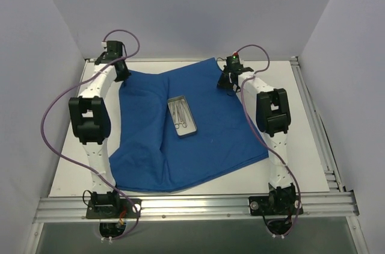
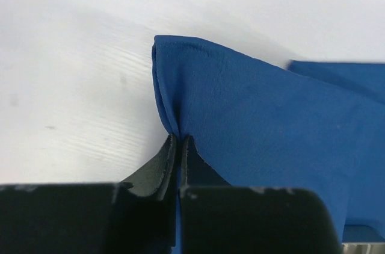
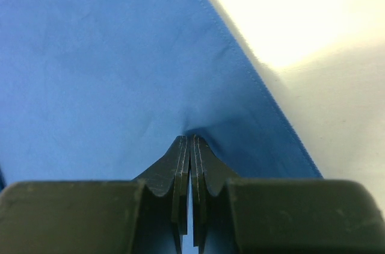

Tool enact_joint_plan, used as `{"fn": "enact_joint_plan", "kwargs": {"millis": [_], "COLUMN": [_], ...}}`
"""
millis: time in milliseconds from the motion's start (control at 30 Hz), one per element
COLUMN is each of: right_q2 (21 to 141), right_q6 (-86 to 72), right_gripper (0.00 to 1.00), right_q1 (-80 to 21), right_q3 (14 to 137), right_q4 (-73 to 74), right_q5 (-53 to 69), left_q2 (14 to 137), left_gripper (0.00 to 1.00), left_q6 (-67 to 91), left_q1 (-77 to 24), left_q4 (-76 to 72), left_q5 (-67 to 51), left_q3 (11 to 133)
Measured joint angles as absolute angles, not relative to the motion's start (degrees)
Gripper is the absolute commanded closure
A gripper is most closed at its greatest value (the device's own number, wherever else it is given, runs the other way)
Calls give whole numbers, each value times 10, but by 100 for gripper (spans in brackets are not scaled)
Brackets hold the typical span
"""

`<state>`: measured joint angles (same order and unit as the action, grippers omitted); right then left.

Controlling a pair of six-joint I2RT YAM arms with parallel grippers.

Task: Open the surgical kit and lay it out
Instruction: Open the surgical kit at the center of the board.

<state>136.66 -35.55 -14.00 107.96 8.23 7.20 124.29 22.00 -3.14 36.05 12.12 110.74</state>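
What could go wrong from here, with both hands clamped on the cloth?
1. The tray sits on the cloth with loose instruments inside; a sharp or uneven pull could slide it or spill them.
2. The left hand pinches only the cloth's side edge, which might slip out under tension.
3. The right hand grips just inside the hem; pulling upward may lift the cloth under the tray.

The tray (image 1: 181, 118), instruments (image 1: 179, 113) in it, lies on the middle of the cloth wrap (image 1: 216, 139) on the table (image 1: 301, 145).
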Motion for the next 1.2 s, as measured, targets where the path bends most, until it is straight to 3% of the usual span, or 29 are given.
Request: {"fn": "enact_joint_plan", "kwargs": {"millis": [300,500,533,567,633,667,700,767,933,1000,1200], "right_q2": [1367,1364,1362,1359,1353,1350,1347,1341,1322,1318,1315], "right_q6": [-377,-394,-396,-398,-402,-403,-405,-406,-405,-400,-359], "right_gripper": [100,100,100,100,100,100,100,100,100,100,100], "right_q1": [-122,-95,-90,-87,-80,-76,-72,-62,-44,-41,-52], "right_q3": [1079,1064,1060,1054,1043,1039,1034,1024,995,990,994], "right_q4": [86,65,61,57,53,52,51,50,44,43,48], "right_q5": [57,55,55,54,51,49,47,43,36,36,24], "left_q2": [1297,1350,1358,1364,1369,1369,1369,1369,1371,1356,1236], "left_gripper": [98,94,88,69,57,41,31,24,29,39,72], "left_q6": [209,198,197,195,188,186,182,179,179,183,243], "left_q1": [116,138,135,132,123,120,116,108,91,84,53], "left_q4": [455,507,517,525,533,534,535,537,549,546,443], "left_q5": [135,149,148,147,146,145,144,138,115,105,51], "left_q3": [1189,1268,1287,1305,1330,1338,1348,1373,1449,1437,1165]}}
